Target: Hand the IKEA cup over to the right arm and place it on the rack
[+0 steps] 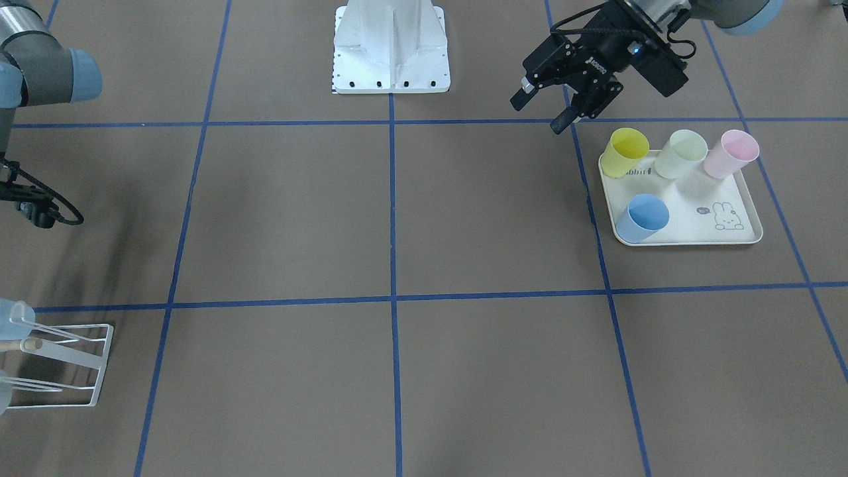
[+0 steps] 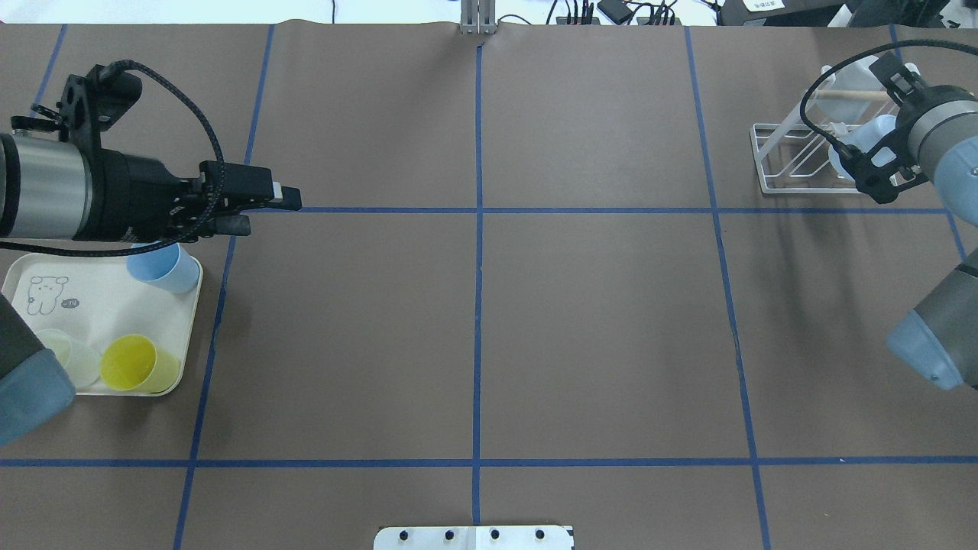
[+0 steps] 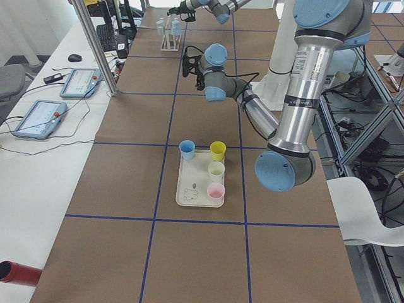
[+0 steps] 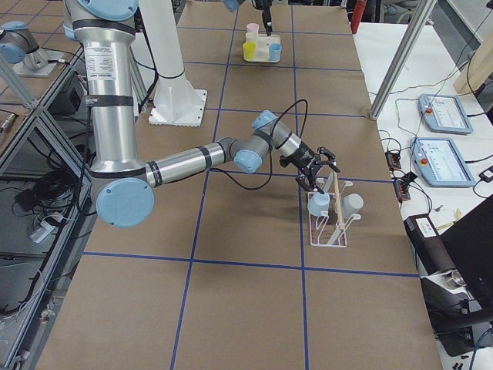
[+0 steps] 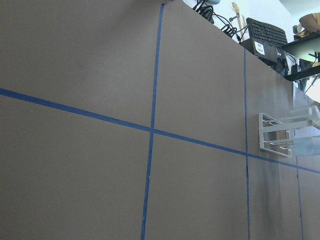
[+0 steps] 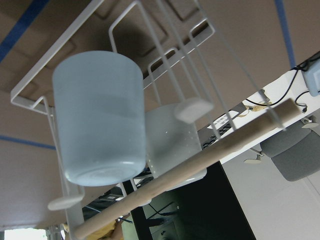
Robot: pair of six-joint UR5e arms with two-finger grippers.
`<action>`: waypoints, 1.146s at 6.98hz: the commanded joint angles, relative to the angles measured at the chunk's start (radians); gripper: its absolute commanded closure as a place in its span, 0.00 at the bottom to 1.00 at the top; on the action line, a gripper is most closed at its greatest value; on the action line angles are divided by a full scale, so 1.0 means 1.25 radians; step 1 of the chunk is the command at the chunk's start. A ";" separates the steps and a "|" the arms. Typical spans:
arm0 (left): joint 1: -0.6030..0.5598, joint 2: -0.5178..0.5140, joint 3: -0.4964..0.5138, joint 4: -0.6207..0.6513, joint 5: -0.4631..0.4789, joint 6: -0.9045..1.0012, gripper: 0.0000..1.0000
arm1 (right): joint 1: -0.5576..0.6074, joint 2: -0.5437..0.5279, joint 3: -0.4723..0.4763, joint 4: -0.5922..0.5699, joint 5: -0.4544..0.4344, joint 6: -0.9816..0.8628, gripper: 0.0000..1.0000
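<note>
Right gripper (image 2: 862, 166), grip hidden, noses the rack (image 5: 260, 132) where a cup (image 6: 97, 120) hangs; left gripper (image 1: 540, 114) gapes empty by the tray (image 1: 689, 228), seemingly ready for another.

Overhead and front cameras face each other across the table (image 2: 596, 321); wrist cameras share the rack (image 5: 285, 131).

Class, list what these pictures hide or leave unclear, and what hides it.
The right gripper: open or shut unclear overhead, crowded against the rack.
The pink cup: unseen overhead, behind the left arm's elbow.
The rack: cut off by the front-facing view's left edge.
</note>
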State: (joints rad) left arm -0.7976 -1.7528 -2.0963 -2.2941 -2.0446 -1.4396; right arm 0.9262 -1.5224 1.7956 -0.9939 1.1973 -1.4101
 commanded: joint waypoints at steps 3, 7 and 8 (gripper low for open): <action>-0.086 0.211 -0.016 -0.002 0.006 0.402 0.00 | 0.001 -0.037 0.117 0.004 0.231 0.531 0.00; -0.083 0.258 0.080 -0.046 0.081 0.450 0.00 | -0.040 -0.052 0.219 0.011 0.422 1.150 0.00; -0.085 0.320 0.100 -0.109 0.080 0.514 0.00 | -0.046 -0.047 0.217 0.010 0.454 1.173 0.00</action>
State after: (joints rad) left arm -0.9030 -1.4154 -2.0087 -2.3561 -1.9553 -0.8617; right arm 0.8838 -1.5874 2.0558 -0.9819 1.7101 -0.0484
